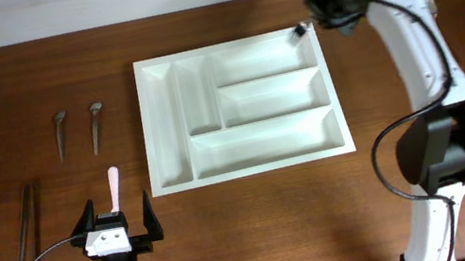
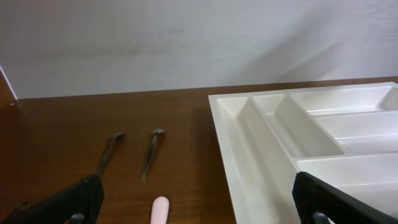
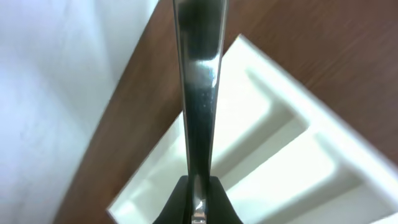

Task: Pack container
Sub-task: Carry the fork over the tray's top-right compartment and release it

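Right fingers (image 3: pixel 173 205) clamped on utensil (image 3: pixel 199 93) over tray (image 1: pixel 164 123) far-right corner; left fingers (image 1: pixel 150 222) wide. Next: lower into compartment, release.

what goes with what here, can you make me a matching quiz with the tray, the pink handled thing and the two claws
Column one:
1. container
2. pink-handled utensil
3. left claw
4. right claw

Column two:
a. shut on a metal utensil
b. white, five compartments
c. open
d. lying flat on the table

Pairs: 1-b, 2-d, 3-c, 4-a
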`<control>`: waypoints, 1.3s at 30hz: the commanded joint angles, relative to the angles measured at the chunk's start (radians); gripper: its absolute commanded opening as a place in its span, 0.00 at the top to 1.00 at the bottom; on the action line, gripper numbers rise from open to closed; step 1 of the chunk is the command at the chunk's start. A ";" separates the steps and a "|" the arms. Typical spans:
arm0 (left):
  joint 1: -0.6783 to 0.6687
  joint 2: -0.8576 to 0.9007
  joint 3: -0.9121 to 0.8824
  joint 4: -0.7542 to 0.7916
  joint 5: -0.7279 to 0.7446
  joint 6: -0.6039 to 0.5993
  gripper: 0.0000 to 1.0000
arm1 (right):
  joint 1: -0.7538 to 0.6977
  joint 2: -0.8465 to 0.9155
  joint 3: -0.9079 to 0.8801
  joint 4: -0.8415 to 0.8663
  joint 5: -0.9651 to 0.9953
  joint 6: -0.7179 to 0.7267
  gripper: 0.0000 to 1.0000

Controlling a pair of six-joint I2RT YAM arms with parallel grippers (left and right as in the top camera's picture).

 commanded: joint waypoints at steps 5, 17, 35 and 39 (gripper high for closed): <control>0.002 -0.007 -0.002 -0.006 0.014 0.012 0.01 | 0.170 0.040 -0.017 0.005 0.224 0.526 0.96; 0.002 -0.007 -0.002 -0.006 0.014 0.012 0.01 | 0.237 0.190 -0.017 0.005 0.214 0.742 0.96; 0.002 -0.007 -0.002 -0.006 0.014 0.012 0.01 | 0.238 0.269 -0.017 0.130 0.215 0.776 0.96; 0.002 -0.007 -0.002 -0.006 0.014 0.012 0.01 | 0.238 0.286 -0.017 0.112 0.209 0.776 0.96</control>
